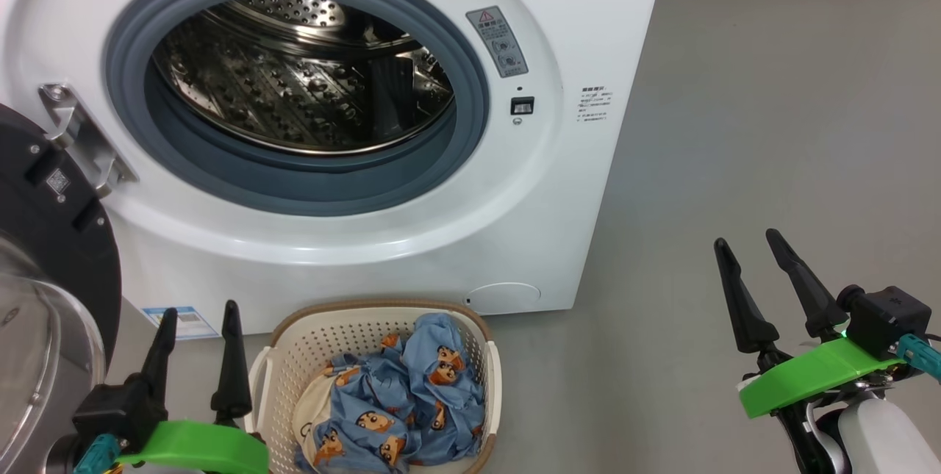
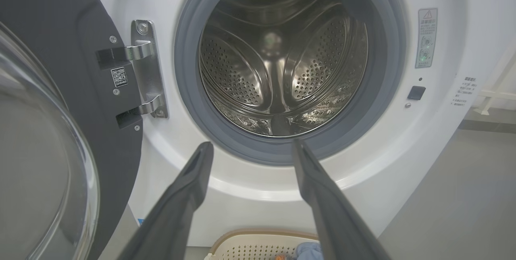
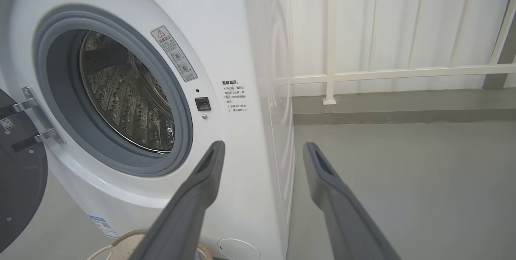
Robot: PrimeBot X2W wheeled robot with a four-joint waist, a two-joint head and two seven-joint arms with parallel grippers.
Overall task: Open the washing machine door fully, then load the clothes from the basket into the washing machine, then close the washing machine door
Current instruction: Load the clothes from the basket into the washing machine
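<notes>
- Our left gripper (image 1: 200, 310) is nearest, at the lower left of the head view. Fingers are apart with nothing between them, just beside the basket's left handle.
- Our right gripper (image 1: 747, 239) is at lower right over the grey floor (image 1: 772, 128). Fingers are spread too and hold nothing, well apart from the basket.
- The basket (image 1: 382, 306) stands on the floor just in front of the washing machine, below the opening and between our two grippers.
- The clothes (image 1: 412, 393) lie crumpled inside the basket. We see blue printed fabric on top and a cream-white cloth piece (image 1: 312, 419) at the left side.
- The washing machine door (image 1: 51, 239) is swung wide open to the left on its metal hinge (image 1: 77, 132). Its glass bowl (image 1: 29, 356) bulges toward us beside the left gripper.
- The washing machine (image 1: 588, 18) stands behind the basket. A grey gasket (image 1: 294, 187) rings the opening, and there is a blue label sticker (image 1: 180, 321) at the lower left corner.
- The steel drum (image 1: 294, 92) shows its perforated walls and paddles through the opening.
- Farthest, in the right wrist view, a white railing (image 3: 330, 50) stands behind the machine's right side.
</notes>
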